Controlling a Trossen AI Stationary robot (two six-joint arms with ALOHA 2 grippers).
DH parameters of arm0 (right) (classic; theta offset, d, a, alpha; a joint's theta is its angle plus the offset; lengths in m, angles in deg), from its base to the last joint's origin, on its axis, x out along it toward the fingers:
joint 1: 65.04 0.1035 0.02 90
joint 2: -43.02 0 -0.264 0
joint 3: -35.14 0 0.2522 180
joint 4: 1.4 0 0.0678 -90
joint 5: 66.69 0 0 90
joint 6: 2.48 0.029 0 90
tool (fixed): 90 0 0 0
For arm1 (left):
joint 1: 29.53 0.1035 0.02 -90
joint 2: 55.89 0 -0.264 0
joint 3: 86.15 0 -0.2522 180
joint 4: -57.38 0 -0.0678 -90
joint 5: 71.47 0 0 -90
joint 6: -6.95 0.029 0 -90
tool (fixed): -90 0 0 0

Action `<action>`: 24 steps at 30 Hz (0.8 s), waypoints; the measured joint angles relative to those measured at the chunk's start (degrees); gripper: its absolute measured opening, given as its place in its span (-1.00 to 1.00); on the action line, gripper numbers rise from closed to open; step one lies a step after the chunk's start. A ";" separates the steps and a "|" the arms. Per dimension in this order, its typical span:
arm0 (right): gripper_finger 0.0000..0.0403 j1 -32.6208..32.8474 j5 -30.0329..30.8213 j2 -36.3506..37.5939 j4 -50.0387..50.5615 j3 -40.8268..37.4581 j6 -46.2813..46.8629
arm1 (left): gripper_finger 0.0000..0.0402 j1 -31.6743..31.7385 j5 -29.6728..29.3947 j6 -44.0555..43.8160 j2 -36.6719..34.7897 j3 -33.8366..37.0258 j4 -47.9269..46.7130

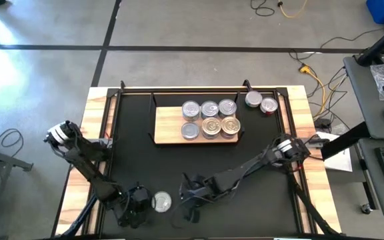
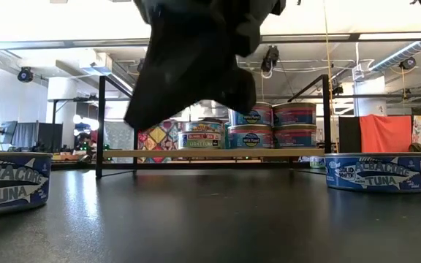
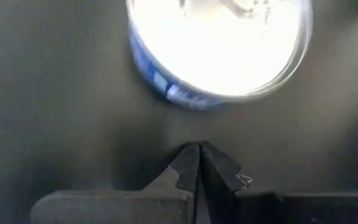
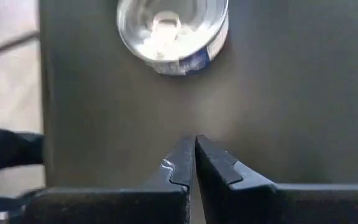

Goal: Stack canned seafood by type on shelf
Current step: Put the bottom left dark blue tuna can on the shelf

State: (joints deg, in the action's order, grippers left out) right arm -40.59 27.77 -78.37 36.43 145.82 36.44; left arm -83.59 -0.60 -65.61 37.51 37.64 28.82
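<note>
Black mat (image 1: 265, 193) covers the wooden table (image 1: 79, 187), and on it sits the shelf (image 1: 169, 130), a pale board toward the far side. Cans, some stacked two high, crowd its right half in two rows, silver tops at the back, two gold ones in front. Two more cans (image 1: 261, 102) stand on the mat just off the shelf's far right corner.

Near edge now: the left gripper (image 3: 199, 163) is pressed tight together, empty, with a blue-sided tuna can (image 3: 219, 53) just ahead of it. The right gripper (image 4: 193, 157) is pinched shut too, holding nothing, a second can (image 4: 173, 34) ahead of its tips.

From table height the mat shines, and an open workshop lies beyond with ceiling pipes, black frames and an orange panel (image 2: 386, 133). Overhead, grey concrete floor with dark tape lines and loose cables (image 1: 312, 73).
</note>
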 joint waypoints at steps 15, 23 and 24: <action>-0.95 -1.01 0.06 -4.70 15.03 8.69 0.00 | -1.00 12.18 -9.63 22.28 0.25 1.22 11.12; -0.94 -1.14 0.08 -4.44 21.49 8.37 -1.58 | -0.88 9.86 -5.12 23.83 -2.09 0.81 10.44; -0.94 -1.14 0.07 -4.43 21.51 8.24 -2.18 | -0.83 8.87 -4.90 22.35 -2.38 1.02 9.93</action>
State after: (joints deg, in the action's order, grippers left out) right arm -41.73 27.84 -82.80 57.94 154.05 34.25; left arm -74.72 -5.50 -43.27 35.13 38.66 38.75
